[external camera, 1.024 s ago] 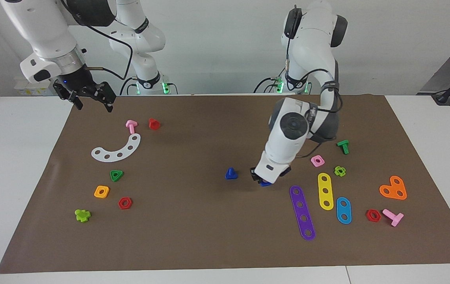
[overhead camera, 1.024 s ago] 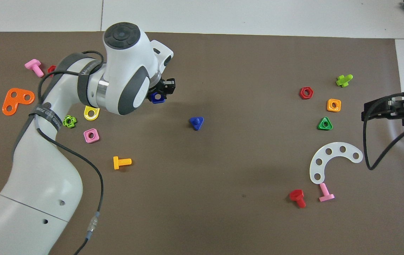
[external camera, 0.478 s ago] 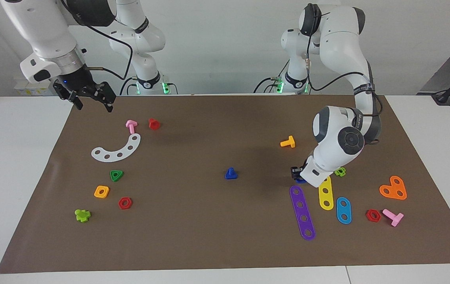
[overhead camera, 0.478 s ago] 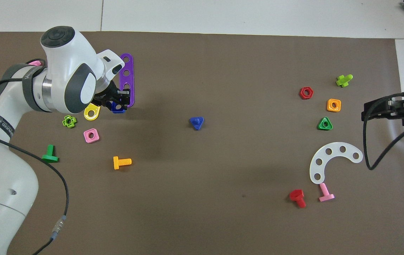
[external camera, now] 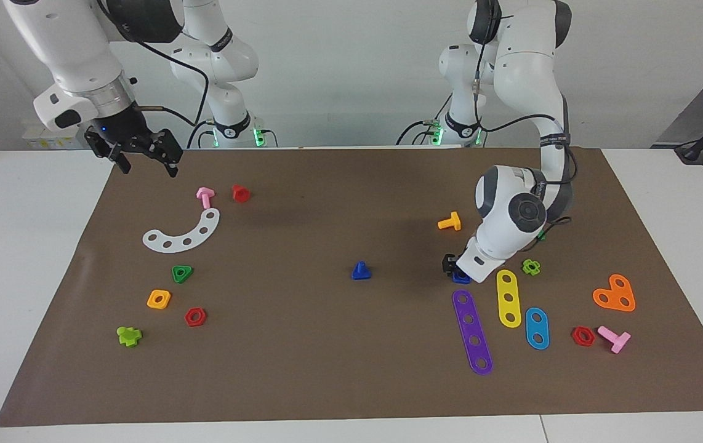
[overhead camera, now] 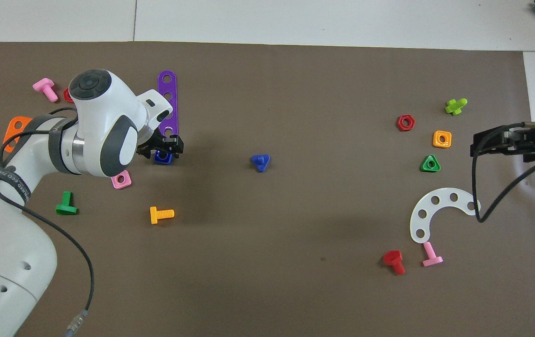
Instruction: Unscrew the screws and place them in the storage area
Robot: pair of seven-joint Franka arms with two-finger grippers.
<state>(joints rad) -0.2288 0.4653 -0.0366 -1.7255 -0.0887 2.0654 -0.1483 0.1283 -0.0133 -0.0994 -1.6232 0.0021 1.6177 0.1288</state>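
On the matte brown paper mat [external camera: 327, 369], the dark-blue triangular-headed plastic bolt [external camera: 361, 271] stands alone at mid-frame, stem up. Right of centre in the facing view, the left gripper [external camera: 453, 269] hangs low over a dark-blue square nut [overhead camera: 163, 157] beside the glossy purple perforated strip [external camera: 472, 331]; whether it grips or has released the nut cannot be told. At upper left, the right gripper [external camera: 146, 161] waits with fingers spread, empty. No legible writing shows.

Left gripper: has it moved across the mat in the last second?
Yes. The left gripper went toward the left arm's end, away from the blue bolt, and is now beside the purple strip.
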